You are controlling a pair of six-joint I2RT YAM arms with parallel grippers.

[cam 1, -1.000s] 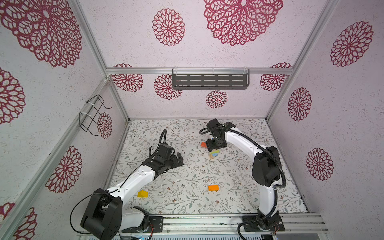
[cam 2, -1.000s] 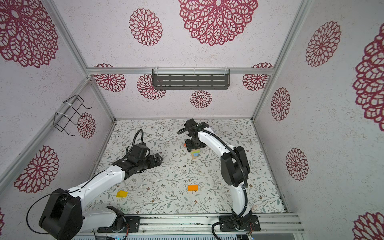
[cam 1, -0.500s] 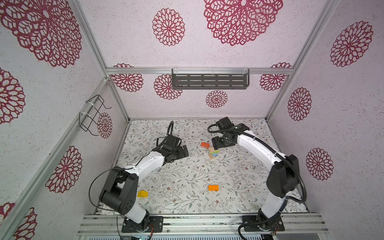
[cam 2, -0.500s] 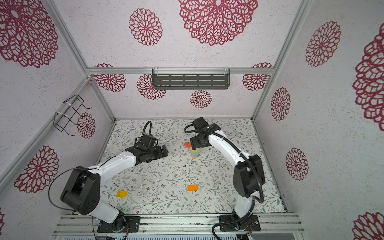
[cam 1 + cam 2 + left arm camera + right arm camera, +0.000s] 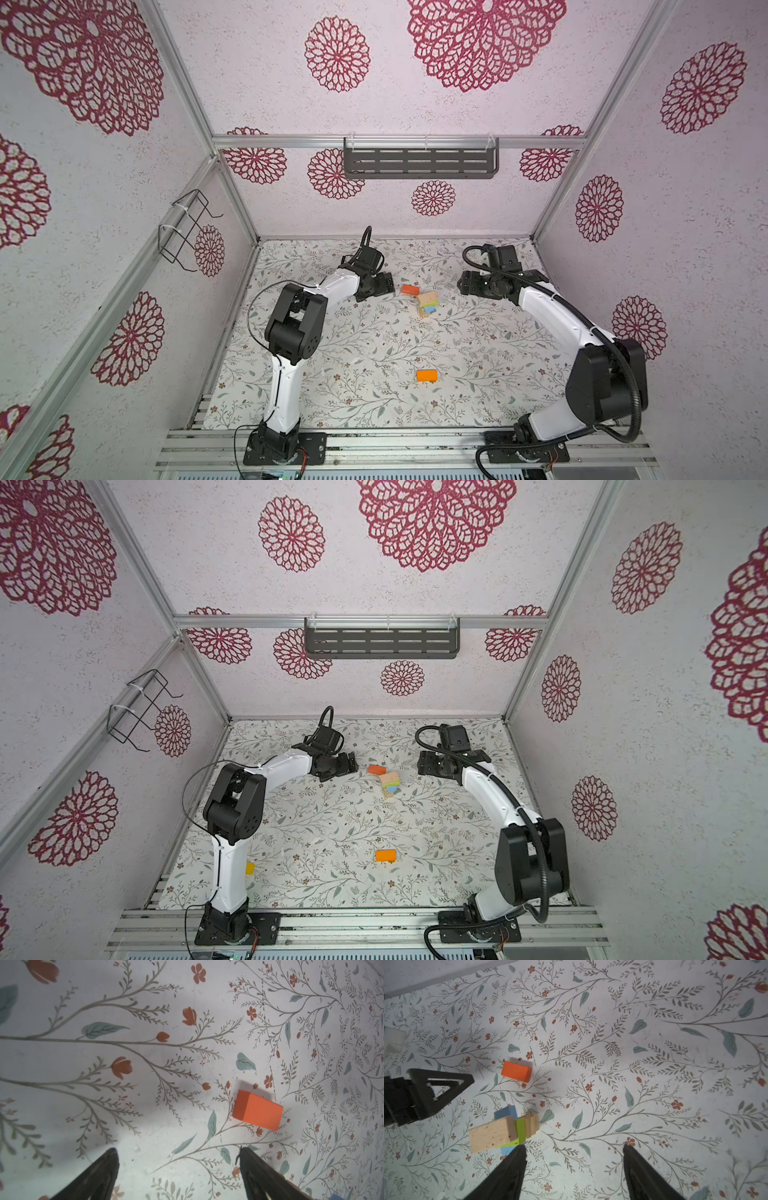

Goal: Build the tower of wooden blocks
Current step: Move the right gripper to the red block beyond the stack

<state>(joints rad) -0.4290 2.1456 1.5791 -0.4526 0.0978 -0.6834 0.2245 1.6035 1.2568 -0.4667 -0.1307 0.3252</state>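
1. Two black claws, left gripper (image 5: 177, 1151) and right gripper (image 5: 574, 1147), both spread apart, empty.
2. One wood block tower (image 5: 427, 304), mid-frame: plain bar over green, blue pieces.
3. Three loose painted bars: red-orange block (image 5: 409, 289), orange block (image 5: 427, 375), yellow block (image 5: 249, 868).

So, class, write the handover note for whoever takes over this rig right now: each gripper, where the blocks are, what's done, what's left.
Left gripper: open, empty, close to the red-orange block, not touching it.
Right gripper: open, empty, beside the tower.
Done: the tower stands mid-table, with a plain bar on top.
Left: three loose blocks lie on the table. They are the red-orange block next to the tower, an orange block near the front, and a yellow block half hidden behind the left arm.
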